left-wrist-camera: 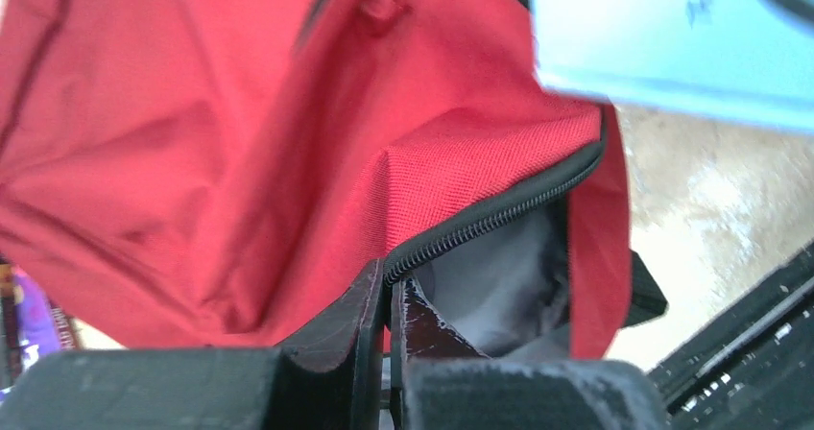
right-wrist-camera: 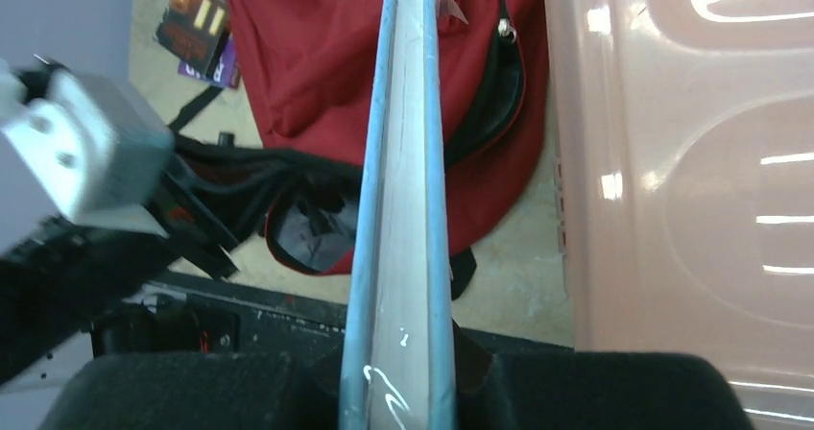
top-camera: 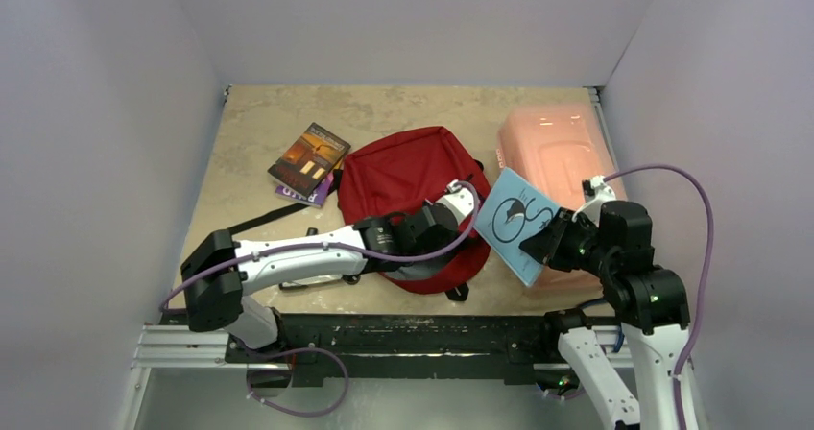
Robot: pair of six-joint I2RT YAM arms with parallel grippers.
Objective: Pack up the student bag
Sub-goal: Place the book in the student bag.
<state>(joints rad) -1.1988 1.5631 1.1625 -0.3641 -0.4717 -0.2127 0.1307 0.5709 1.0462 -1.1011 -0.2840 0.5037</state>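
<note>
Currently the left tool (left-wrist-camera: 389, 339) is clamped on the zipper edge of the dark red fabric backpack (top-camera: 398, 171), at the middle of the counter (top-camera: 250, 132), likely to hold its mouth open; the right tool (right-wrist-camera: 398, 363) grips a thin light-blue book (top-camera: 514, 221) edge-on beside that opening, seemingly ready to slide in.

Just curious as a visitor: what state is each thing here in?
Dark red fabric backpack: unzipped, lying flat.
Left gripper: shut on its zipper edge.
Thin light blue book: gripped, lifted.
Right gripper: shut on that book.
Pale pink translucent plastic box: resting, untouched.
Two stacked dark books: lying flat.
</note>
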